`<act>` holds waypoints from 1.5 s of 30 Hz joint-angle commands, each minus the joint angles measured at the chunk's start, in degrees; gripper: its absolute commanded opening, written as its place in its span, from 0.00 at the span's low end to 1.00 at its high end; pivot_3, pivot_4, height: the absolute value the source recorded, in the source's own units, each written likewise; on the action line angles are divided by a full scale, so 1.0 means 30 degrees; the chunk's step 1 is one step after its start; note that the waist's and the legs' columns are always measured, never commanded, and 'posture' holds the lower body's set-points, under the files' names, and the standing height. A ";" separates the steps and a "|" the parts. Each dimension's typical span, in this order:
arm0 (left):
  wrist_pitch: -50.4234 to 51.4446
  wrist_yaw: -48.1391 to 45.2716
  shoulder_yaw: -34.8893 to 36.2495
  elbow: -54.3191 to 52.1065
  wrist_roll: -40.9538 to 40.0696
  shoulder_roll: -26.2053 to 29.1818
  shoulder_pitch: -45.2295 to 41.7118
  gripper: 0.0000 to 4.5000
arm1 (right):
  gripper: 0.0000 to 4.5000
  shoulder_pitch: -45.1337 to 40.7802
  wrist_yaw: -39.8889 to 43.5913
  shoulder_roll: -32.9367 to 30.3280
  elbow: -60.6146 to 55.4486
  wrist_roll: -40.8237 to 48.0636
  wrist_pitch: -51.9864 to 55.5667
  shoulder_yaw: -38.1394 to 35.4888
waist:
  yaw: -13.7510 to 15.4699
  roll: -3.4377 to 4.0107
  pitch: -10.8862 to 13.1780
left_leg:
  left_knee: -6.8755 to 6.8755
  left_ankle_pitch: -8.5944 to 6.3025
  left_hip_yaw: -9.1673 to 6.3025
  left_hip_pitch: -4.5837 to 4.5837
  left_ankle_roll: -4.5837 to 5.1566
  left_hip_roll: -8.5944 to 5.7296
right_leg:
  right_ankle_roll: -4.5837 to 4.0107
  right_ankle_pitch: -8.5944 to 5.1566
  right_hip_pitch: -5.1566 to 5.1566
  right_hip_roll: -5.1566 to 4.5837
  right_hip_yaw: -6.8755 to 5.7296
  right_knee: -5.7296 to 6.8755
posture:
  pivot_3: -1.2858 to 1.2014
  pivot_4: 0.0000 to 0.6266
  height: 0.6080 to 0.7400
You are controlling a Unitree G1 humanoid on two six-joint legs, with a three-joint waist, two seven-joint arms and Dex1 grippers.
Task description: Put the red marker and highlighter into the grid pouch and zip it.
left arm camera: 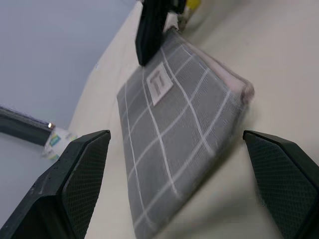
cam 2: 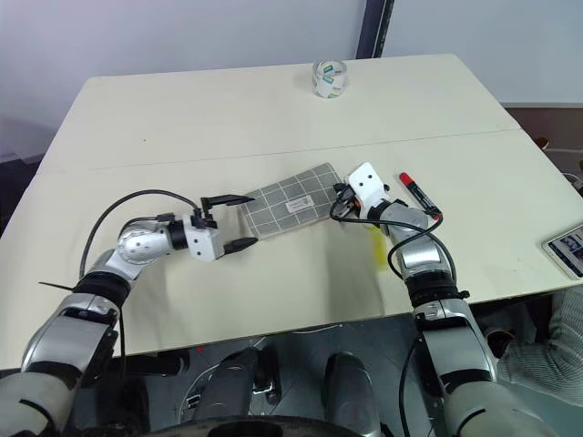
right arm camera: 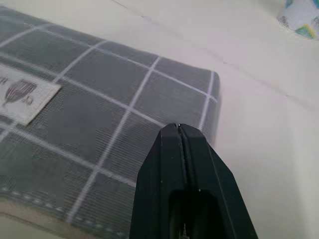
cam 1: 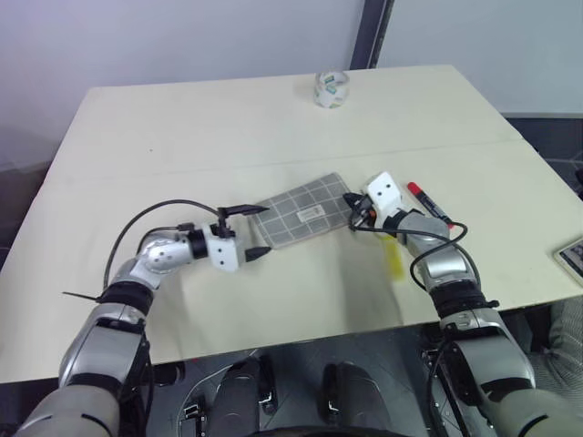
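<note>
Grid pouch (cam 1: 303, 213) is seen flat mid-counter (cam 1: 228, 118), bracketed by the wide-open left hand (cam 1: 253, 231) and pressed by the closed, empty right hand (cam 1: 352, 202), apparently steadied for opening; marker (cam 1: 429, 203) and highlighter (cam 1: 393, 258) lie alongside.

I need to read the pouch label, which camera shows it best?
The right wrist view: the label on the grid pouch is large, its balloon mark visible. The left wrist view shows it slanted; the eye views, tiny.

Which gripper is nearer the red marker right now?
Right. The right gripper, shut, sits at the grid pouch's right end, just left of the red marker. The left gripper, open, is at the pouch's far, left end.
</note>
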 commanded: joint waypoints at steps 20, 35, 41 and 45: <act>0.2469 0.0507 -0.2057 0.1516 -0.0816 -0.1072 -0.0749 0.00 | 0.06 0.0342 0.0358 -0.0214 -0.1855 0.0980 0.1072 -0.1008 | -0.0119 0.0033 -0.0019 | 0.0001 -0.0029 0.0011 0.0013 0.0050 0.0013 | 0.0007 0.0003 -0.0002 0.0003 -0.0005 -0.0002 | 0.52 0.24 1.00; 0.4062 -0.1338 -0.0326 -0.1162 -0.4955 -0.0980 0.0490 0.00 | 0.99 0.3182 0.2230 -0.2367 -1.0522 0.4567 0.7342 -0.2211 | -0.0086 0.0038 -0.0010 | -0.0006 -0.0056 0.0010 -0.0026 0.0096 0.0020 | 0.0004 0.0001 -0.0031 -0.0004 -0.0016 -0.0023 | 0.52 0.24 1.00; 0.4282 -0.1667 -0.0239 -0.1687 -0.5161 -0.0963 0.0789 0.00 | 0.99 0.4060 0.1015 -0.2242 -1.1166 0.3723 0.8567 -0.1525 | -0.0184 0.0041 -0.0005 | -0.0004 -0.0067 0.0018 -0.0026 0.0107 0.0026 | 0.0003 0.0001 -0.0040 0.0001 -0.0016 -0.0028 | 0.52 0.24 1.00; 0.4296 -0.1571 -0.0223 -0.1672 -0.4980 -0.0964 0.0832 0.00 | 0.99 0.3677 0.0262 -0.2078 -1.0014 0.2830 0.8238 -0.1096 | -0.0147 0.0041 -0.0004 | -0.0003 -0.0067 0.0016 -0.0031 0.0105 0.0028 | 0.0001 0.0000 -0.0047 0.0002 -0.0018 -0.0033 | 0.52 0.24 1.00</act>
